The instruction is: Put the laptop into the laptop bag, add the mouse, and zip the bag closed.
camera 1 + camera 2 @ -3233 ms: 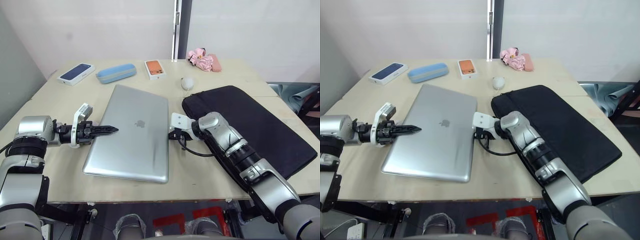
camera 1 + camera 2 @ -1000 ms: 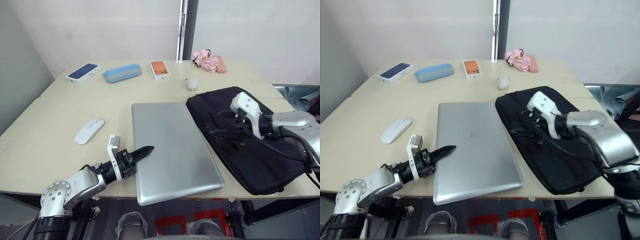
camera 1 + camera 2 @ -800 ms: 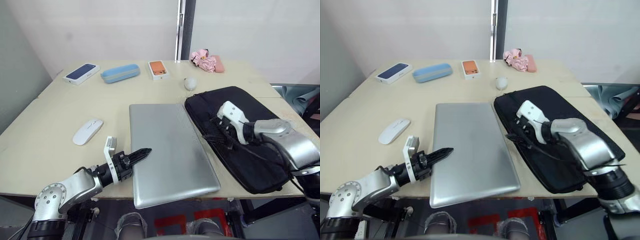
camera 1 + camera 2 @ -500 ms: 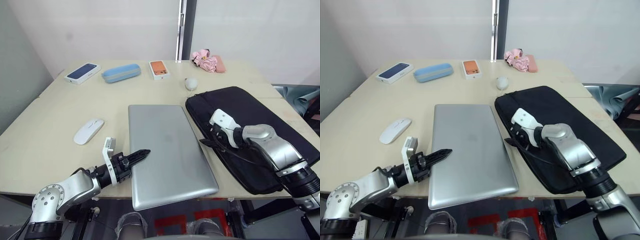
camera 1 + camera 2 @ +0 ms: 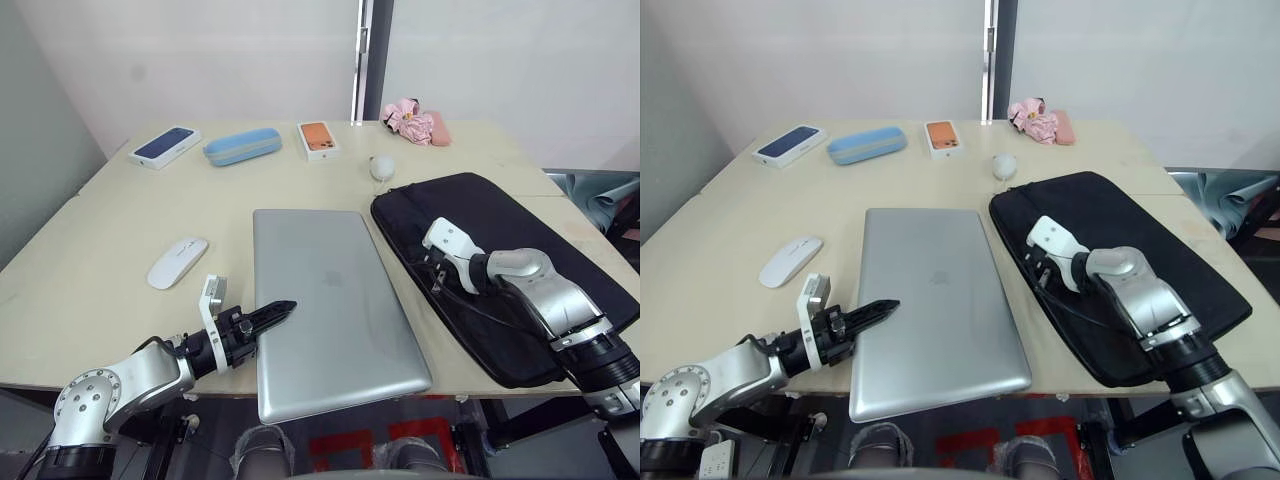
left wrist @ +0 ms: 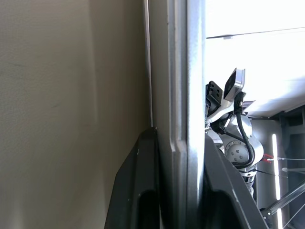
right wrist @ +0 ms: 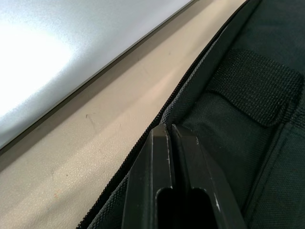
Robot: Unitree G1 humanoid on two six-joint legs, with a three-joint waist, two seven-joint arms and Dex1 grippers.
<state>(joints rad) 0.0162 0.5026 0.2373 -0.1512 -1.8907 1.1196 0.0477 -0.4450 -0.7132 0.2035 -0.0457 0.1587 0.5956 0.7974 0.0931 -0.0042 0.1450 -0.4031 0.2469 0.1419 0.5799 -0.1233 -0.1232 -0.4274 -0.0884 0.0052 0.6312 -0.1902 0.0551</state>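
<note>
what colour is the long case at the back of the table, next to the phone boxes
Light blue; the case shows best in the left eye view.

**A:** Left gripper [image 5: 262,319] position?

**B:** At the laptop [image 5: 332,305]'s left edge, near corner. One finger lies under the edge, one over it, the edge between them.

**A:** Beyond that gripper?

**B:** The mouse [image 5: 177,262], farther back on the table [image 5: 110,240], left of the laptop, apart from it.

**A:** Right gripper [image 5: 1044,268]?

**B:** On the laptop bag [image 5: 520,265], by its left edge. The zipper line [image 7: 157,119] runs just beside the fingertips; a strip of table, then the laptop, lie left of it.

**A:** Bag relative to laptop?

**B:** Right of it, not touching.
</note>
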